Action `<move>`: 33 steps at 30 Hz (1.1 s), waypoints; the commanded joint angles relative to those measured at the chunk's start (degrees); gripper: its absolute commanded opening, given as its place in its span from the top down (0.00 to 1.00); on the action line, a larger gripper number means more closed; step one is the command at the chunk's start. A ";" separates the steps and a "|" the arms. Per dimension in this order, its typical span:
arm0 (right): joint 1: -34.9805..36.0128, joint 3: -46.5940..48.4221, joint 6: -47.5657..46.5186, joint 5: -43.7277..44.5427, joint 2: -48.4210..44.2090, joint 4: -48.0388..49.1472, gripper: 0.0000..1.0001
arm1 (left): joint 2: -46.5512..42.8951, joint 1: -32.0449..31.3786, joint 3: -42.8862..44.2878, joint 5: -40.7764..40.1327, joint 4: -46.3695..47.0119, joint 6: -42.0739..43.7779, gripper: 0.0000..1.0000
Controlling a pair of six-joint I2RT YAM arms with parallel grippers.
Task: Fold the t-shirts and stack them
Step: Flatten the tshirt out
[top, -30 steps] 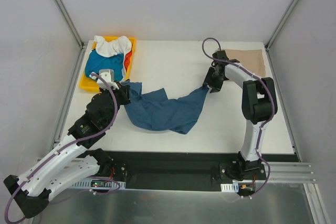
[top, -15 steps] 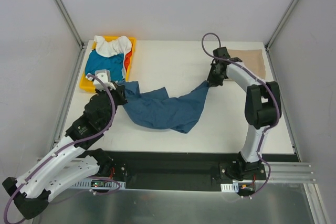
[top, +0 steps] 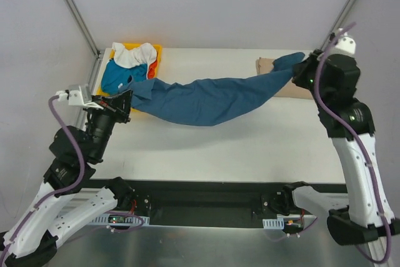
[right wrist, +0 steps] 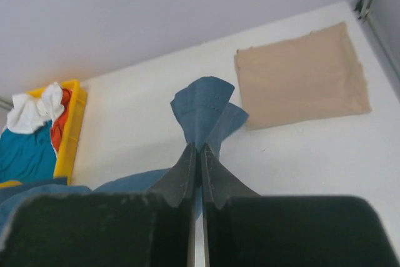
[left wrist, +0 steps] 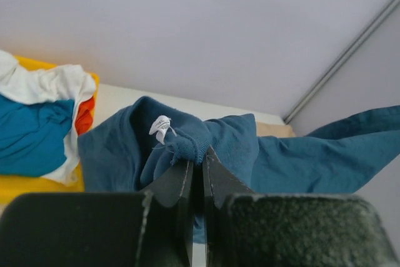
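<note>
The dark navy t-shirt [top: 206,99] hangs stretched in the air between both grippers, above the table. My left gripper [top: 124,99] is shut on its collar end, where a white label [left wrist: 160,125] shows. My right gripper [top: 300,72] is shut on the other end [right wrist: 205,112]. A folded beige-tan t-shirt [right wrist: 300,77] lies flat at the table's back right; in the top view [top: 267,65] the navy shirt partly hides it. Teal [top: 115,74], white [top: 132,54] and orange-red [top: 152,69] t-shirts lie heaped in the tray.
The yellow plastic tray [top: 156,49] sits at the table's back left, also in the left wrist view [left wrist: 37,187]. Grey walls with metal frame posts [top: 74,5] enclose the table on three sides.
Both arms have risen and pulled apart, the left one leftward and the right one rightward. The navy shirt went from lying bunched on the table to hanging taut between them.
</note>
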 commanded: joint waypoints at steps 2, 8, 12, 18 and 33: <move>-0.17 4.35 -4.33 7.72 -10.41 -3.22 0.99 | -3.24 0.34 6.46 10.02 2.41 -0.41 1.00; -0.17 8.13 -4.16 12.89 -20.26 -4.01 0.99 | -3.15 0.34 11.57 26.37 2.94 -2.42 1.00; -0.17 9.80 -3.19 19.14 -23.17 -5.15 0.99 | -3.07 0.35 11.75 29.29 4.08 -3.22 1.00; -0.09 7.61 -4.24 29.59 -19.68 -6.55 0.99 | 3.16 0.34 11.04 22.02 4.08 -4.10 1.00; -19.42 15.53 1.03 12.74 36.91 -6.71 0.59 | 70.78 18.00 35.44 11.94 -4.33 -8.05 0.52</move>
